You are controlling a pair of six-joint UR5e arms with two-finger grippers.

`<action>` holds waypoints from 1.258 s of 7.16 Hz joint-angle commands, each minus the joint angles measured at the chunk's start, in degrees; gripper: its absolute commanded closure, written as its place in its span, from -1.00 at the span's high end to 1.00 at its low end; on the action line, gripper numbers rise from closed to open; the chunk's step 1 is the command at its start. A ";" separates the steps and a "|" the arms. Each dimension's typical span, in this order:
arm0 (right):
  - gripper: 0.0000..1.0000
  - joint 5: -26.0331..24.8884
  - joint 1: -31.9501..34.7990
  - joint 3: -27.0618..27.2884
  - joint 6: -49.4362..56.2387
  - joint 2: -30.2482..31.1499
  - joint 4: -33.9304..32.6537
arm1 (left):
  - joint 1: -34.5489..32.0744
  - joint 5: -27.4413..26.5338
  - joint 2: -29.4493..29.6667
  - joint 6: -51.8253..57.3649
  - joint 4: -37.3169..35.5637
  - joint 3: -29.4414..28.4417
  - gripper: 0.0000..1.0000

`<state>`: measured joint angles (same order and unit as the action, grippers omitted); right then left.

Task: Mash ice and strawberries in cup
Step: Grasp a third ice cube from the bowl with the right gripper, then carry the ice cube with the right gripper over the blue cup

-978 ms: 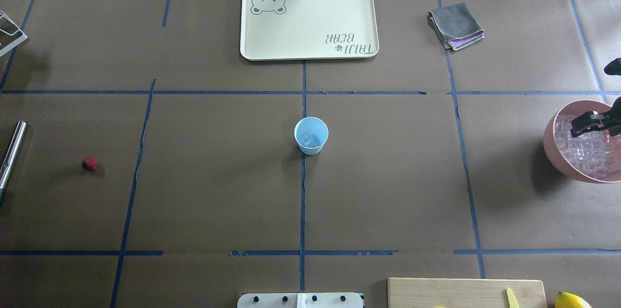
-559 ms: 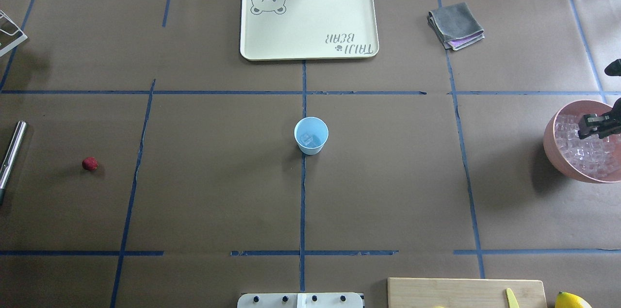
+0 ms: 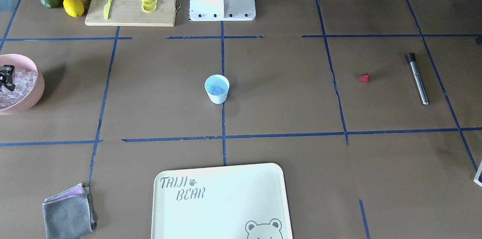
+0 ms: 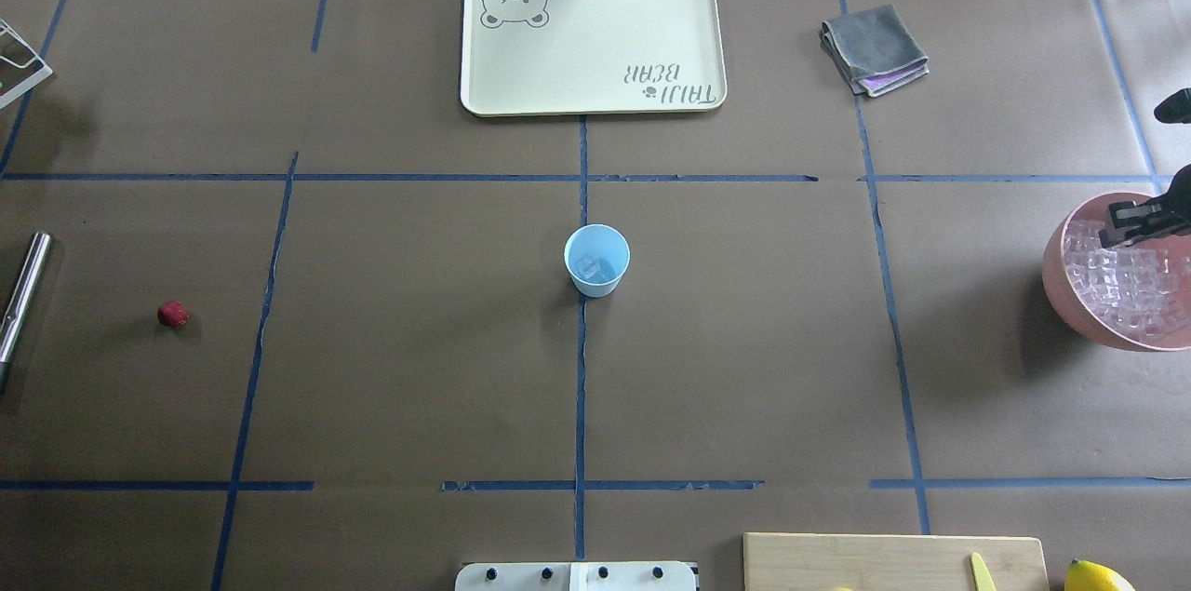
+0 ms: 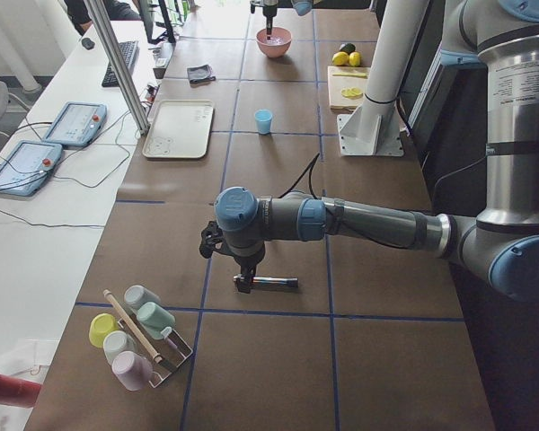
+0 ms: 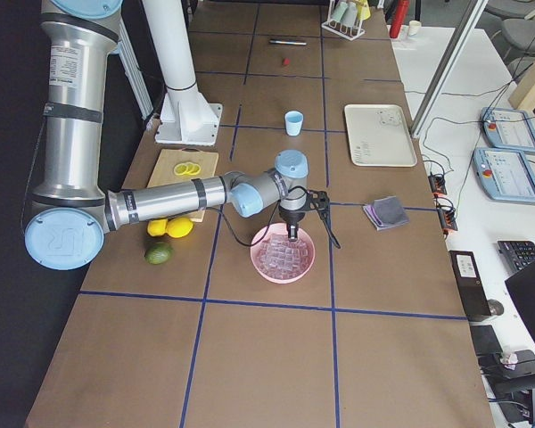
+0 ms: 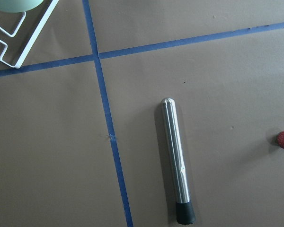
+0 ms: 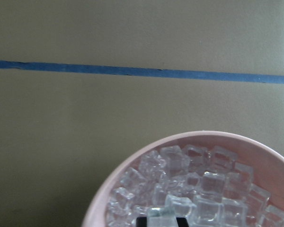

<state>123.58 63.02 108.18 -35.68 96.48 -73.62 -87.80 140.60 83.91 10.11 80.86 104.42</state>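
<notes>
The light-blue cup (image 4: 596, 260) stands at the table's centre with an ice cube (image 4: 589, 268) in it. A small red strawberry (image 4: 171, 314) lies far to the left, near a steel muddler (image 4: 23, 293). At the right edge, my right gripper (image 4: 1137, 221) hangs over the pink bowl (image 4: 1056, 265) that is full of ice (image 4: 1126, 288). In the right wrist view a cube (image 8: 173, 208) sits right at its dark fingertips and looks pinched. My left gripper (image 5: 245, 283) hovers over the muddler (image 5: 268, 282), and I cannot tell whether it is open or shut.
A cream tray (image 4: 592, 37) lies at the far middle and a folded grey cloth (image 4: 875, 48) at the far right. A cutting board (image 3: 131, 2) with lemon slices, a yellow knife, lemons and an avocado is near the robot base. A rack of cups (image 5: 139, 337) stands at the left end.
My right gripper has moved only slightly and is still over the bowl. The cup and strawberry have not moved.
</notes>
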 commanded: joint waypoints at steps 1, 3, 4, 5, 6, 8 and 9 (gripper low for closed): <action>-1.00 3.83 -0.44 5.20 -15.00 -4.77 -0.82 | 0.00 0.02 0.02 0.00 0.00 0.00 1.00; -1.00 3.34 -9.36 6.08 -37.34 -14.08 -0.56 | 0.00 0.02 0.02 0.00 0.00 0.09 1.00; -1.00 -0.58 -14.19 5.99 -46.32 -19.26 -0.64 | 0.00 0.02 0.02 0.00 0.00 0.09 1.00; -1.00 -5.23 -19.64 5.56 -52.50 -23.67 -1.08 | 0.00 0.02 0.02 0.00 0.00 0.00 1.00; -1.00 -9.89 -24.48 4.16 -58.65 -27.80 -1.26 | 0.00 -0.06 0.02 0.00 0.00 0.00 1.00; -1.00 -19.04 -31.27 -4.51 -66.68 -38.69 -1.35 | 0.00 -0.06 0.02 0.09 0.00 -0.18 1.00; -0.99 -20.04 -31.90 -6.99 -67.06 -41.18 -1.26 | 0.00 -0.06 -0.06 0.26 0.00 -0.26 1.00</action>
<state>106.39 33.16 105.01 -100.61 59.64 -74.93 -87.80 140.54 83.92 10.21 80.86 104.27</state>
